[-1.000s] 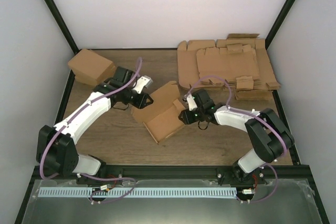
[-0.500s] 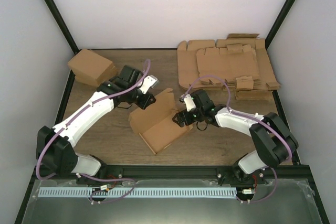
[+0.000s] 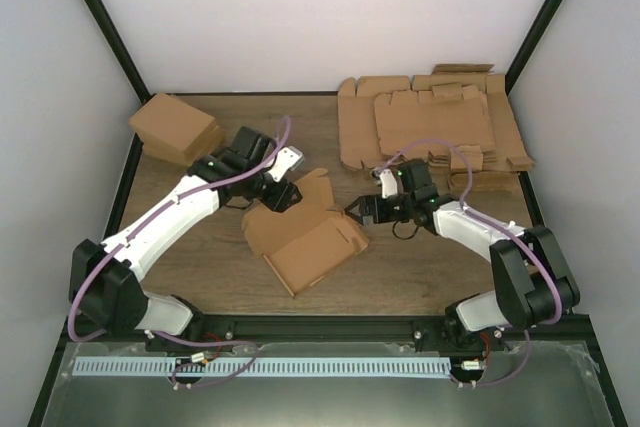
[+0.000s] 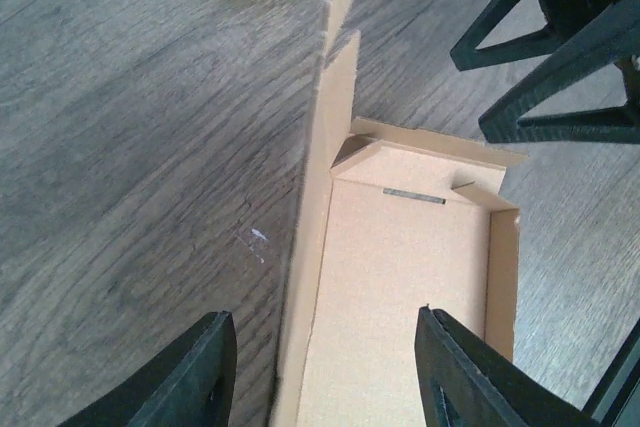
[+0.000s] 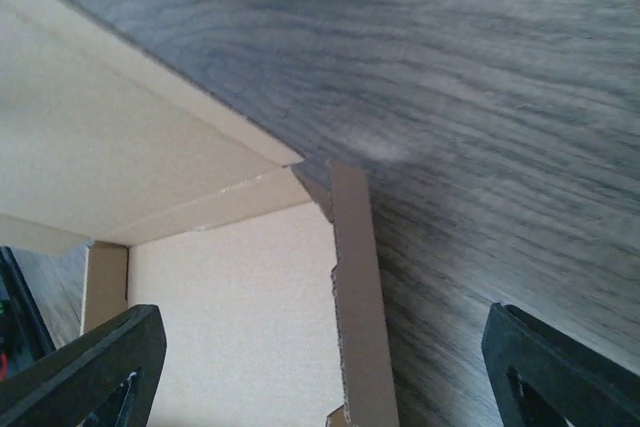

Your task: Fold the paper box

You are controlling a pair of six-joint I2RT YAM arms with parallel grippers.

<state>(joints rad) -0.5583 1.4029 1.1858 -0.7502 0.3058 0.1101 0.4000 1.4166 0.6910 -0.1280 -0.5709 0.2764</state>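
Seen from above, we find a pile of folded cartons (image 3: 175, 129) at the far left of a wooden table (image 3: 420, 272). Next comes the left gripper (image 3: 284, 194). Its fingers (image 4: 195, 377) are moderately apart and straddle the tall upright wall of the paper box (image 3: 310, 242) without pinching it. The box sits mid-table between the two arms, half formed: a shallow tray with low sides raised and corner tabs turned in. At its right corner is the right gripper (image 3: 359, 211), its fingers (image 5: 95, 362) spread wide either side of a low side wall and holding nothing. At the far right lies a stack of flat cardboard sheets (image 3: 430, 132). With neither gripper clamped on the box, we judge that the tall wall could sag outward and the tabs could spring loose. A finger closing off-centre could also crease the wall or send the light box sliding across the smooth wood.
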